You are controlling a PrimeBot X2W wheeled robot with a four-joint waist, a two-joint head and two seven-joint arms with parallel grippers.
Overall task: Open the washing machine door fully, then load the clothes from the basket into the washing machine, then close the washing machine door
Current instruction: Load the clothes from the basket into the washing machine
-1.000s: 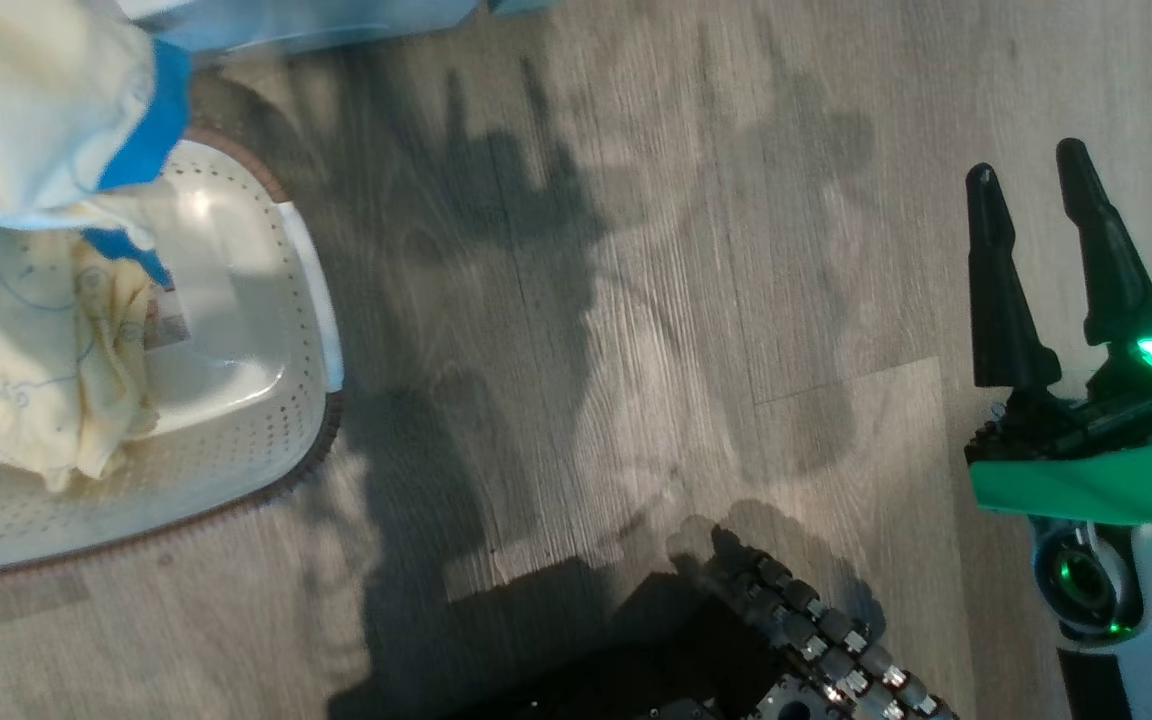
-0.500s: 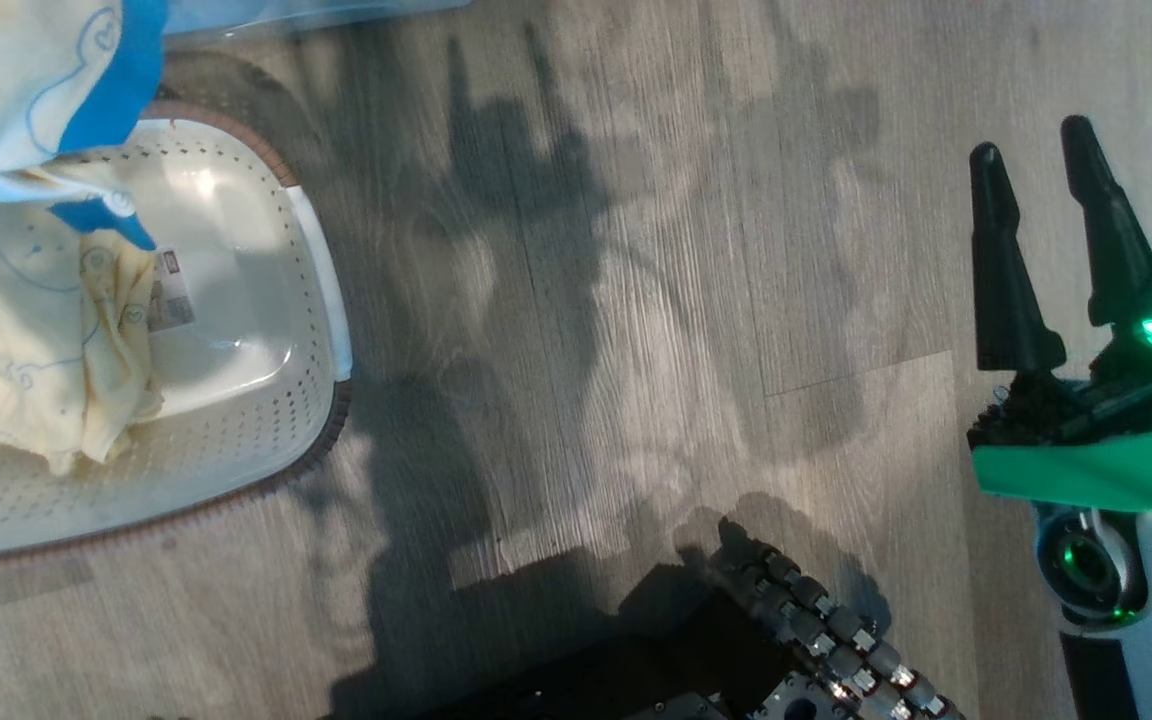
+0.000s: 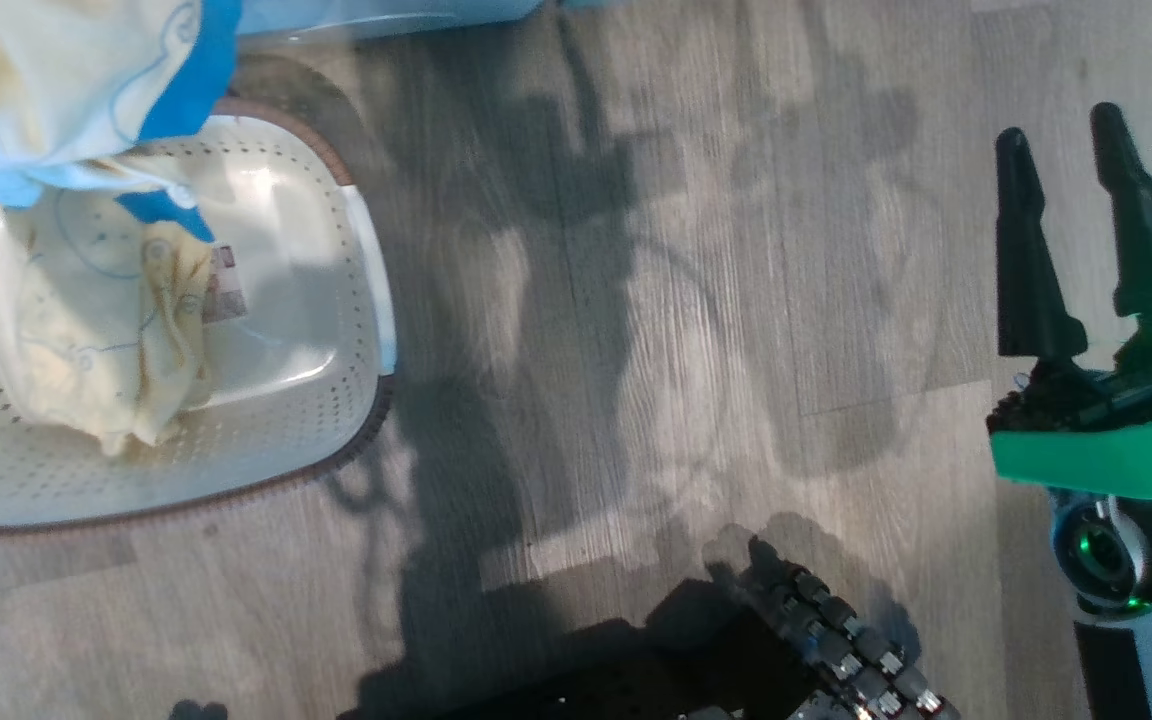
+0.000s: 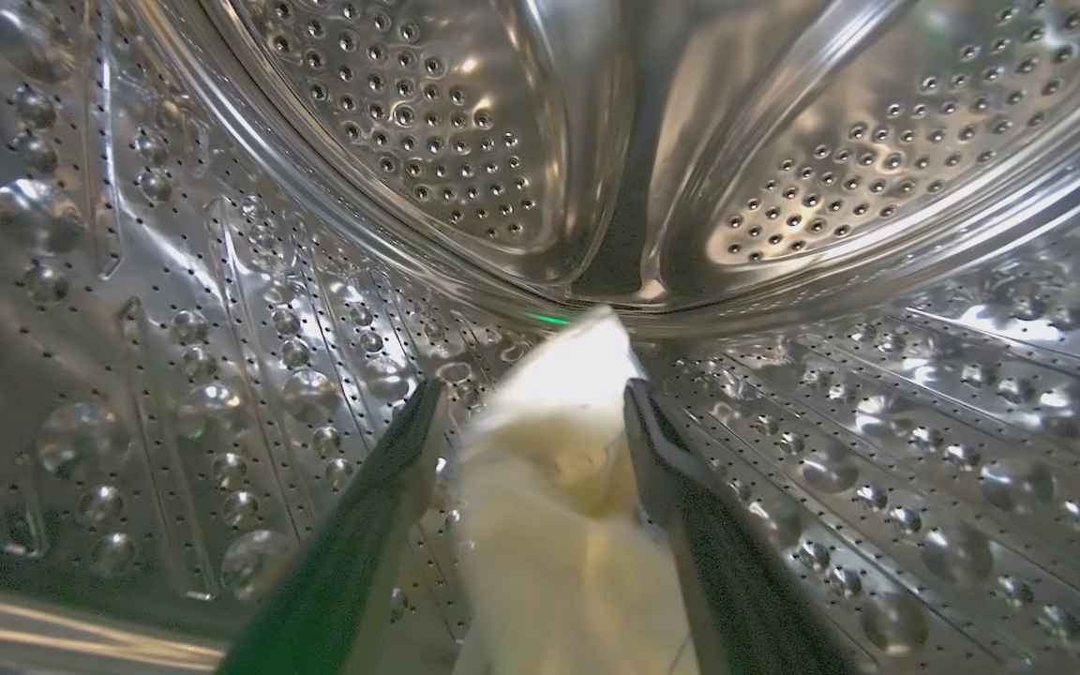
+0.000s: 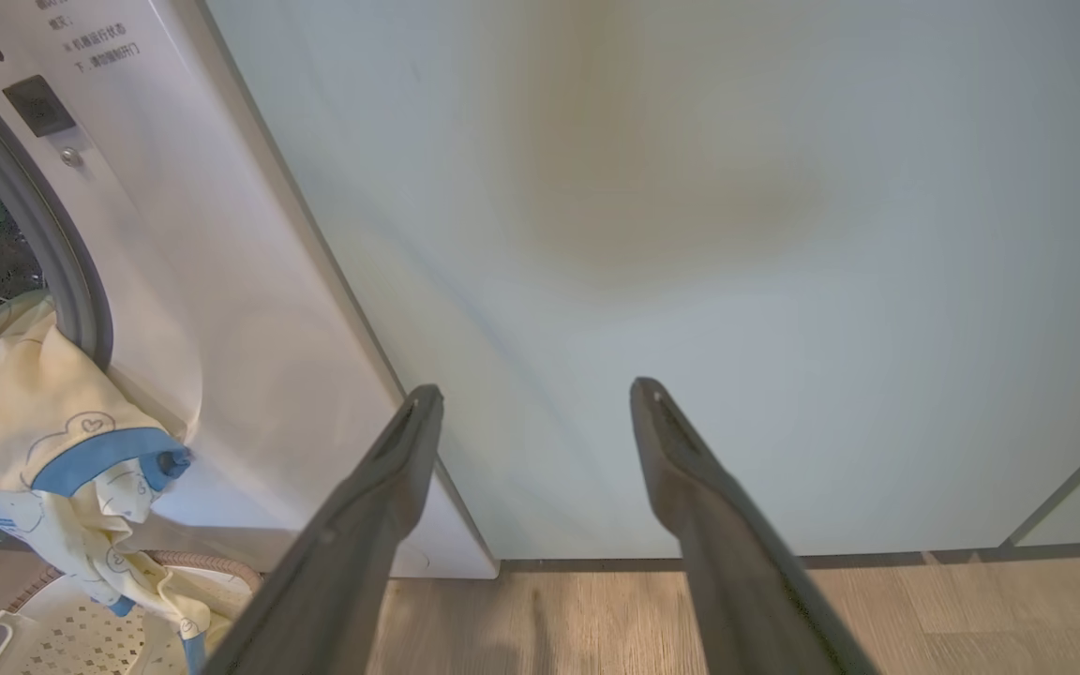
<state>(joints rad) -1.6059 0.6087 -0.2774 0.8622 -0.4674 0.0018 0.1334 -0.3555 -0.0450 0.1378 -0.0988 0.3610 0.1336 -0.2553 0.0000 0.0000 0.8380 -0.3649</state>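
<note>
Your left gripper stands spread inside the steel drum, with a pale yellow garment loose between its fingers. Your right gripper is open and empty. A second garment lies in the basket. It looks light, limp and likely to trail, so pinch a bunched fold rather than an edge.

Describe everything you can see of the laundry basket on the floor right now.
The small cream-white plastic basket stands upright on the grey wood-look floor, just in front of the white washing machine. Its sides are perforated, its rim is brown, and a white handle sits on one side. The smooth bottom carries a small label. One crumpled pale yellow garment lies inside, and a second yellow garment with blue trim hangs from the washer's opening down over it.
</note>
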